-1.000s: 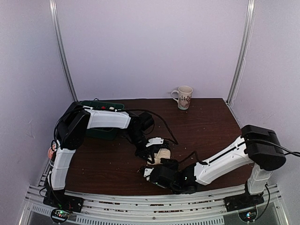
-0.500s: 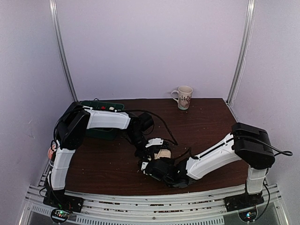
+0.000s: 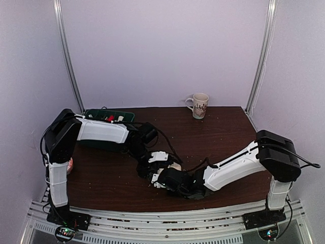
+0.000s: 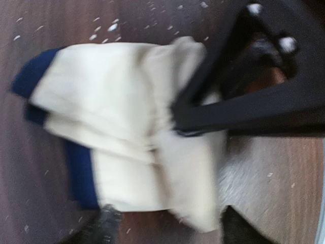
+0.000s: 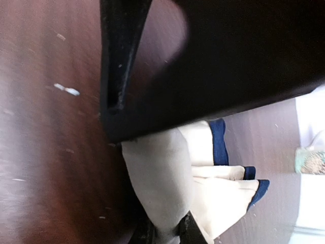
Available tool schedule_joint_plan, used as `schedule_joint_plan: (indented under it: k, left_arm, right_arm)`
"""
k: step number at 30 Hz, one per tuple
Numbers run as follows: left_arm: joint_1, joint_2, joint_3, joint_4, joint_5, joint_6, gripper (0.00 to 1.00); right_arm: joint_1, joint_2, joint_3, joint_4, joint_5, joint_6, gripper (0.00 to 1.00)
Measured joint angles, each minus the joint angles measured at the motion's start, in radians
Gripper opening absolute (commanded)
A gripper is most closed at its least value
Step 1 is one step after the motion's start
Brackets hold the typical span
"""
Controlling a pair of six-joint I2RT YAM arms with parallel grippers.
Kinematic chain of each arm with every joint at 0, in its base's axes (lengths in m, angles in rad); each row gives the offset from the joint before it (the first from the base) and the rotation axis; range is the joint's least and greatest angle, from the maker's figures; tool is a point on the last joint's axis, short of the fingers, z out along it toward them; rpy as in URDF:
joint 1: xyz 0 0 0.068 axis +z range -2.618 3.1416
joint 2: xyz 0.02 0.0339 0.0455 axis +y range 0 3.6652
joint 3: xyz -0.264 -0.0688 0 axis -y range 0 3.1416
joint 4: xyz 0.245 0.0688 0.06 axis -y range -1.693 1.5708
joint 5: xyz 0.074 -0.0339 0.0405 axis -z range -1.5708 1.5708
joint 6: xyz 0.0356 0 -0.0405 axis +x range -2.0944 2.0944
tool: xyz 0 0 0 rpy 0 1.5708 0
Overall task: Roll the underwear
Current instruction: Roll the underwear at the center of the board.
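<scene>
Dark wood table (image 3: 223,132); the bundled underwear (image 4: 122,117) lies toward 6 o'clock; right hand (image 5: 170,231) pinches its cream edge, likely holding the roll tight; left hand (image 4: 170,229) stands open astride it.

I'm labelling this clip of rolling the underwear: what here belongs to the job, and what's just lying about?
Job: underwear; right hand, pinching it; left hand, open.
Lying about: mug; green bin at the back left.

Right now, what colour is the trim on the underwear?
Navy blue trim on the cream underwear; clearest in the left wrist view.
</scene>
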Motion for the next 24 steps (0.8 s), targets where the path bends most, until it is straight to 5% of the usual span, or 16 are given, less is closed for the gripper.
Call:
schedule_joint_plan:
  k: [9, 16, 24]
  left_arm:
    - [0.032, -0.326, -0.260, 0.209, -0.106, -0.008, 0.98]
    - [0.038, -0.668, -0.595, 0.602, -0.241, -0.020, 0.98]
    - [0.039, -0.810, -0.801, 0.777, -0.132, 0.119, 0.98]
  right_arm:
    - [-0.012, -0.051, 0.000, -0.061, -0.156, 0.043, 0.00]
    - [-0.079, -0.059, 0.058, -0.161, -0.332, 0.077, 0.00]
    - [-0.171, 0.006, 0.234, -0.364, -0.658, 0.111, 0.03]
